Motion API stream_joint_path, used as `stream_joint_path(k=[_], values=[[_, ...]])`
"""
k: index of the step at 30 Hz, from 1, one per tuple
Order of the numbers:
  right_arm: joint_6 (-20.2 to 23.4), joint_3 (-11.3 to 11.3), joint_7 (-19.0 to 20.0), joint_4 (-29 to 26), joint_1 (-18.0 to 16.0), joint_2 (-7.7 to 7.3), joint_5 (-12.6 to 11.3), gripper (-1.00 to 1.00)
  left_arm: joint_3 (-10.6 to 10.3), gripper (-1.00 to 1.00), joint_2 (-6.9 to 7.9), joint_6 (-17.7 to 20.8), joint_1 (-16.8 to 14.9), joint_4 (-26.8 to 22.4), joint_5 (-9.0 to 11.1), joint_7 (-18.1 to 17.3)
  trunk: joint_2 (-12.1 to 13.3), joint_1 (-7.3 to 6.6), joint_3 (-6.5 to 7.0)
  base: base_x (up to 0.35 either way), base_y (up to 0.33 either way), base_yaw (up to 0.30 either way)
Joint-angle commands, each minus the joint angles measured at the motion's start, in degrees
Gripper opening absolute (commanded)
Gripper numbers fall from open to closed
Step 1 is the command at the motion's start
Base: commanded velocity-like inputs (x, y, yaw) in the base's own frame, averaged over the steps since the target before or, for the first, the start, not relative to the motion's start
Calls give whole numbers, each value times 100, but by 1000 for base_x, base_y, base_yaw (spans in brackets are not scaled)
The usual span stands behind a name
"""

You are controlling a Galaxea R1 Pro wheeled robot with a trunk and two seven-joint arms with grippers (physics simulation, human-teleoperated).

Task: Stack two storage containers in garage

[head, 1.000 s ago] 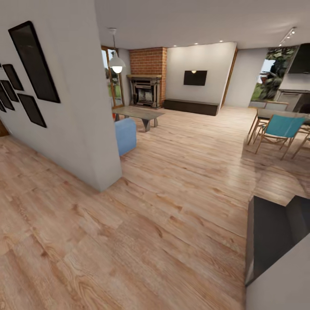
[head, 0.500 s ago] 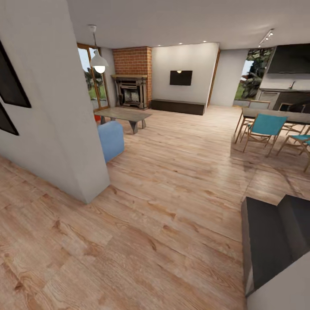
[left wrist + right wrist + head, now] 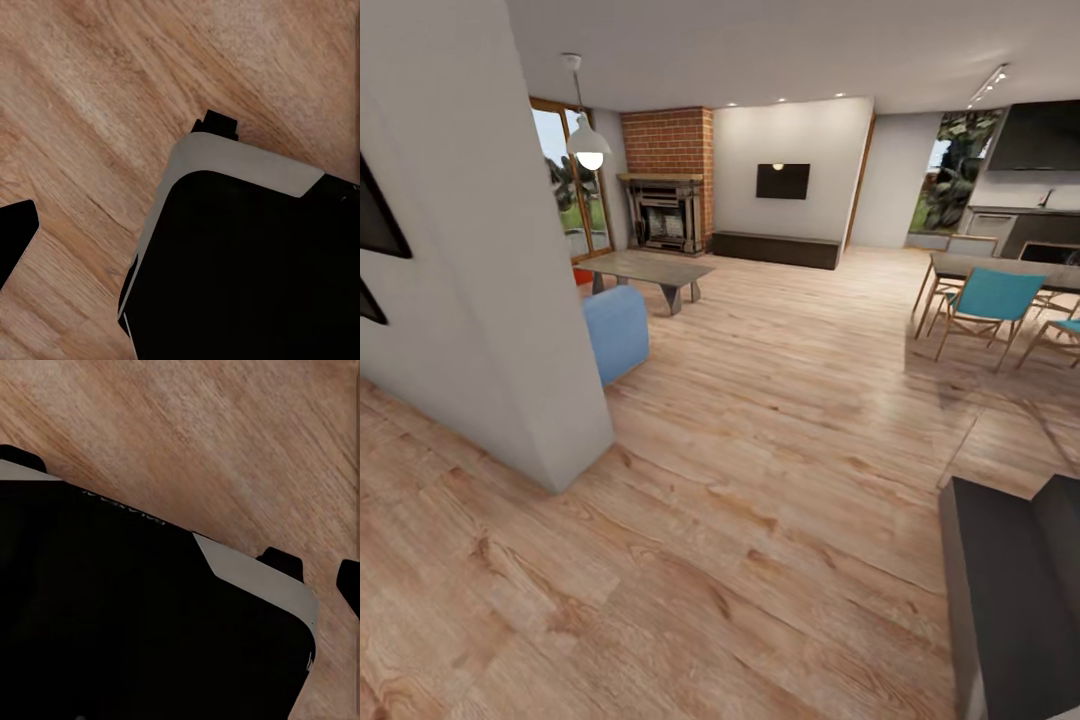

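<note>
While the head view looks over the wood-plank floor (image 3: 760,480) of the living room, an orange-red container (image 3: 582,276) peeks out beside the coffee table (image 3: 645,270), behind the blue sofa (image 3: 615,330). Both wrist views show the robot's dark base (image 3: 247,270) above planks; whether the jaws are spread, I cannot tell.

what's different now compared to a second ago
Only the camera moved: the head view has swung and advanced, so the near wall now covers less of the left, most of its black frames are cut off, and an orange-red patch shows behind the blue sofa. The furniture itself stayed put; nothing was grasped or released.
</note>
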Motion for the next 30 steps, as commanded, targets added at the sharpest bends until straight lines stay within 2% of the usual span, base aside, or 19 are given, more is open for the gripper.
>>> stream_joint_path(k=[1,30], values=[[-44,44,-2,26,-9,3,1,100,16,100,0,9,-6,7,12,9,-3,4,-5,339,84,0],[-70,44,-28,7,-8,11,-18,100,17,100,17,9,-6,7,12,9,-3,4,-5,339,81,0]])
